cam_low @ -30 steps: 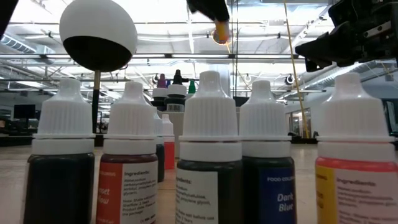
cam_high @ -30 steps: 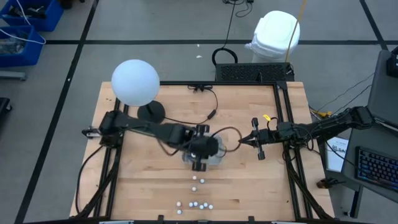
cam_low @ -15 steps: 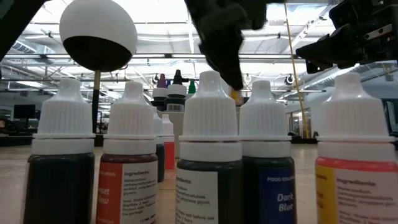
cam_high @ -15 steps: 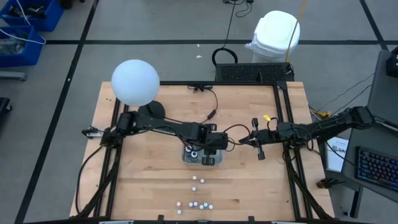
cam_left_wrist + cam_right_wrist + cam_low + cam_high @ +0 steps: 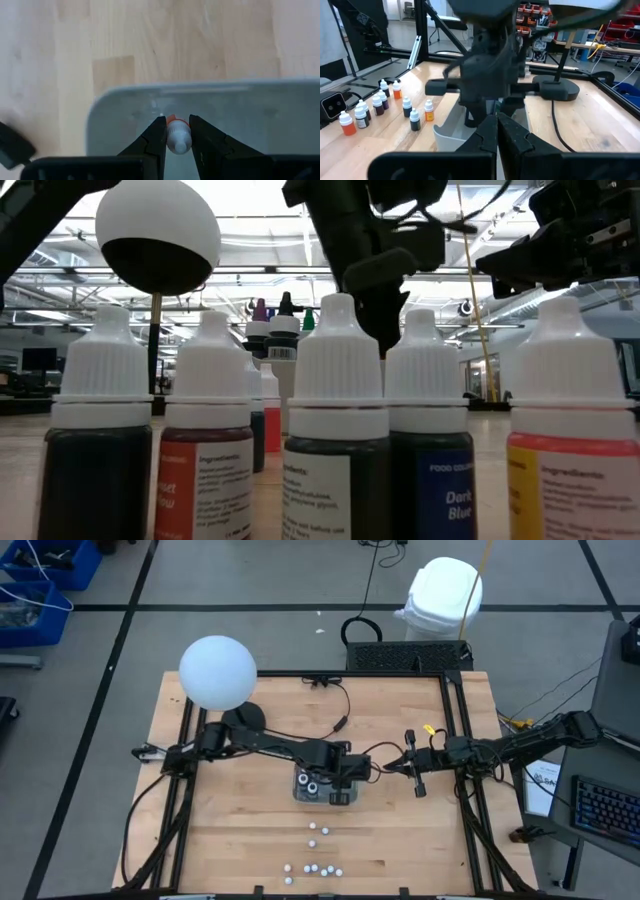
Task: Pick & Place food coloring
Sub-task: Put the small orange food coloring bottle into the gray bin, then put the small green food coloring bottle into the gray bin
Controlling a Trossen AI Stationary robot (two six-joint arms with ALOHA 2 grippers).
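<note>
Lamp w/ white globe shade (image 5: 218, 671) stands at far left of the wooden table (image 5: 240, 840), its dark round base just beside the left arm. Left arm reaches from the left edge twd table centre; left gripper (image 5: 177, 136) sits over the clear grey tray (image 5: 305, 794) and is clamped on a small food coloring bottle (image 5: 178, 139), white cap w/ orange showing behind it, held just above the tray floor. Tray is mid-table; in high view two dark round pots w/ white ringed tops (image 5: 313, 783) sit in its left part, partly under the gripper. Loose bottles (image 5: 314, 868) lie nearer, a couple just below the tray and a short row close to the near edge; low view shows that row up close, white caps, bodies dark, red-orange, dark blue, yellow (image 5: 570, 480). Right of tray, right gripper (image 5: 391, 766) hangs near the tray's right end, pointing at the left gripper, fingers pressed together w/ nothing btwn them per right wrist view. Right arm runs off the table's right edge.
</note>
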